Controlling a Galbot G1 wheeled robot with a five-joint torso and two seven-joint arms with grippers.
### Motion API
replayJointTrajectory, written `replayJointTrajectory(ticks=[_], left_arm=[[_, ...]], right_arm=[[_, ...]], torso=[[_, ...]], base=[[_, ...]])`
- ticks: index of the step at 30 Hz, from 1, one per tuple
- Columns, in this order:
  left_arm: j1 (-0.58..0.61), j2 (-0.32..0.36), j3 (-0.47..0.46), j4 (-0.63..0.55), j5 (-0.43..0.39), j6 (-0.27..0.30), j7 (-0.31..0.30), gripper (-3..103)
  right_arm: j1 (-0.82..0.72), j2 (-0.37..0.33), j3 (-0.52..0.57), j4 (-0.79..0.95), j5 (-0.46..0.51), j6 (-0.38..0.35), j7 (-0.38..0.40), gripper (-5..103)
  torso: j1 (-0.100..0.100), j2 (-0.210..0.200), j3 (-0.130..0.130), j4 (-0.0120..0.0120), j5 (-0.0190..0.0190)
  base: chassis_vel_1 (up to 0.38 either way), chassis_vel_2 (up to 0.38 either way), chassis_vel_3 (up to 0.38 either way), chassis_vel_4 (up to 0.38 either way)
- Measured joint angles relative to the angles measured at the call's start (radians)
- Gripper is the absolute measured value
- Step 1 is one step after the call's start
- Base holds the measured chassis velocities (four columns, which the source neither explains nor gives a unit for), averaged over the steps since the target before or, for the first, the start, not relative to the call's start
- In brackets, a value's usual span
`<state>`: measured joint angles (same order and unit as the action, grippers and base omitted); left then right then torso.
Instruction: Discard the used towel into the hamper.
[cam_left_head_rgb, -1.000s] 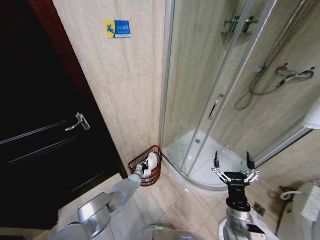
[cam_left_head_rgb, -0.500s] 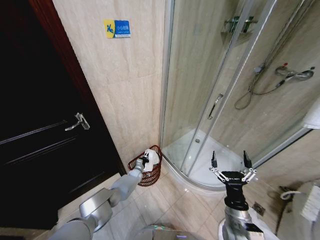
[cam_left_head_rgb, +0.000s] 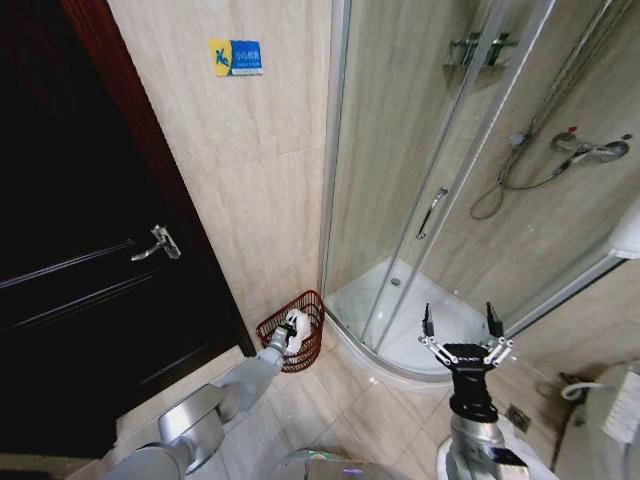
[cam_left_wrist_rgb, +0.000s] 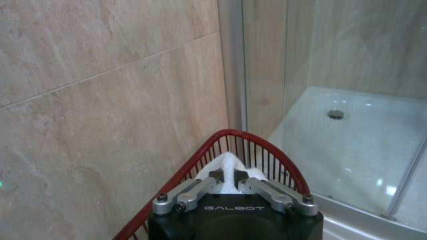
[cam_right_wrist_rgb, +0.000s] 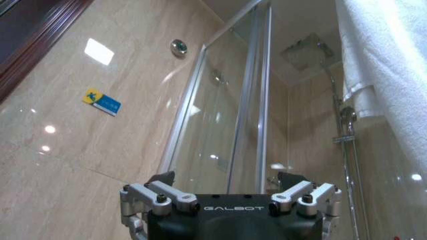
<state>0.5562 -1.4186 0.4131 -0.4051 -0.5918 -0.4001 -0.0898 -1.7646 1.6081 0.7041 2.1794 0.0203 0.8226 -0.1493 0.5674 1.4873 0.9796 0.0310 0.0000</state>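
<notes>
Two glass shower doors (cam_left_head_rgb: 420, 190) stand to the right, and the hamper (cam_left_head_rgb: 297, 343) sits on the floor in the corner between them and the tiled wall (cam_left_head_rgb: 260, 180). Over its rim the left gripper (cam_left_head_rgb: 292, 331) pinches the white towel (cam_left_wrist_rgb: 230, 165), which already hangs inside the wires. Letting go with the cloth well below the rim should keep it from draping over. Raised by the shower, the right gripper (cam_left_head_rgb: 463, 333) waits spread wide.

Wire hamper (cam_left_head_rgb: 292, 343), seemingly terry towel (cam_left_wrist_rgb: 230, 169)
</notes>
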Motion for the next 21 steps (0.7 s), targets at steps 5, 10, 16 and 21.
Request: replayJointTrajectory(ticks=[5,10,16,21], left_arm=[[0.0,0.0,0.002,0.002,0.003,0.0,0.0,7],[0.001,0.0,0.002,0.003,0.006,0.0,0.002,7],[0.001,0.001,0.002,0.003,0.017,0.0,0.002,7],[0.0,0.005,0.001,0.003,0.033,-0.004,0.0,7]], right_arm=[[0.001,0.0,-0.001,0.0,0.009,0.0,-0.018,100],[0.001,0.0,-0.001,-0.005,0.017,0.0,-0.033,100],[0.002,0.0,-0.002,-0.005,0.013,0.0,-0.033,100],[0.002,0.0,-0.003,-0.008,0.013,0.0,-0.031,100]], torso=[[0.0,0.0,0.0,0.0001,0.0],[0.0,0.0,0.0,0.0,0.0],[0.0,0.0,0.0,0.0001,0.0],[0.0,0.0,0.0,0.0001,-0.0001]], base=[[0.0,0.0,0.0,0.0],[0.0,0.0,0.0,0.0],[0.0,0.0,0.0,0.0],[-0.047,0.044,0.041,-0.055]])
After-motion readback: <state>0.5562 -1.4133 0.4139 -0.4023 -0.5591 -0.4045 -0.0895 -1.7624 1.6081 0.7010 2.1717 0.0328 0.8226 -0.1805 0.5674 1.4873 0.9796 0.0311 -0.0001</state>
